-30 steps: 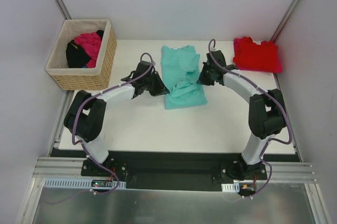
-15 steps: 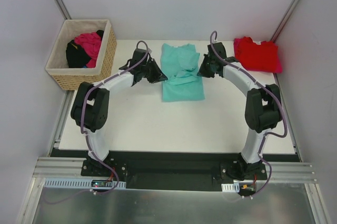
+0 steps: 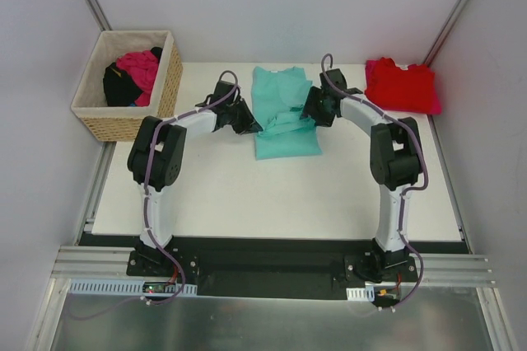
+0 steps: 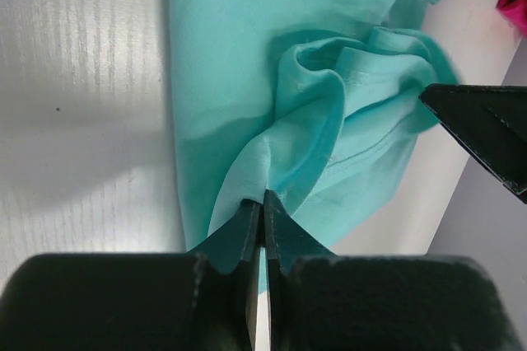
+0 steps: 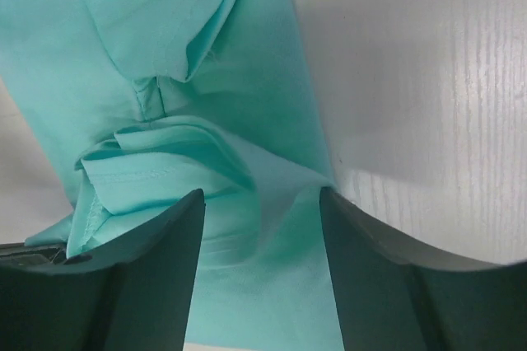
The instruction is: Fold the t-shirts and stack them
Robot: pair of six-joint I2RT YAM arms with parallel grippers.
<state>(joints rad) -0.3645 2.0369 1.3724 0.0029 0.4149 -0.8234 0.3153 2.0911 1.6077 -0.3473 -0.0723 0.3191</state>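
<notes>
Pale grey walls (image 3: 247,5) stand around a white table (image 3: 247,194) whose surface has a fine ribbed grain in the wrist views. At the far left corner stands a square woven basket (image 3: 136,124) of straw colour with a light lining, and in it lie a crumpled magenta-pink cloth (image 3: 138,65) and a black cloth (image 3: 119,87). The left gripper (image 3: 247,123) is at the left edge of the teal t-shirt (image 3: 280,91), which lies at the middle of the far edge, long and narrow, with its middle part bunched in soft folds. The left wrist view shows what the top view does not: the jaws are pressed almost together and pinch a thin raised fold of the teal cloth. It also shows the black tip of the other gripper at the right. The right gripper (image 3: 310,109) is at the right edge of the same shirt. In the right wrist view its jaws stand wide apart with smooth teal cloth and a stitched hem lying between and below them, and they clamp nothing. At the far right corner the red t-shirt (image 3: 401,86) lies as a folded rectangle, apart from both grippers.
</notes>
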